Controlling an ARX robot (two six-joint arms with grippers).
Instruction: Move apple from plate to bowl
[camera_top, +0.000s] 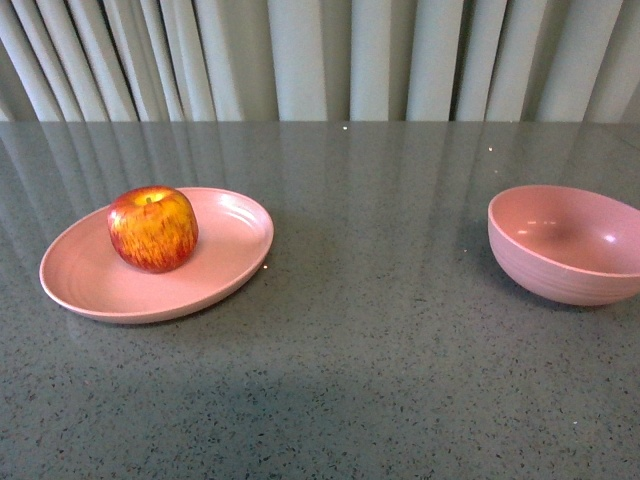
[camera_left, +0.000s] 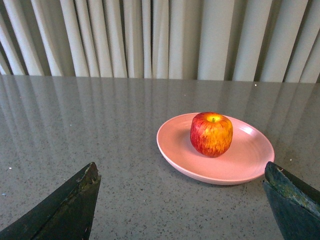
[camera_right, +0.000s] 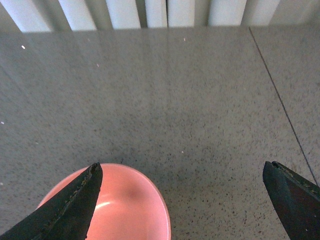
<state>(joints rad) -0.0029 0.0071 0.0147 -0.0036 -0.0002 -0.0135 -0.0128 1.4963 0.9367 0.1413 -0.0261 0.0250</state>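
The red apple (camera_top: 152, 228) with yellow streaks sits on the shallow pink plate (camera_top: 232, 250) at the left of the grey table. The deep pink bowl (camera_top: 570, 245) stands empty at the right. Neither arm shows in the front view. In the left wrist view the apple (camera_left: 211, 133) rests on the plate (camera_left: 250, 160), ahead of my open, empty left gripper (camera_left: 182, 172). In the right wrist view my right gripper (camera_right: 182, 172) is open and empty, with the bowl (camera_right: 130, 210) under its one finger (camera_right: 75, 205).
The speckled grey table (camera_top: 380, 350) reaches back to a pale pleated curtain (camera_top: 320, 55). A thin dark seam (camera_right: 280, 100) crosses the tabletop in the right wrist view.
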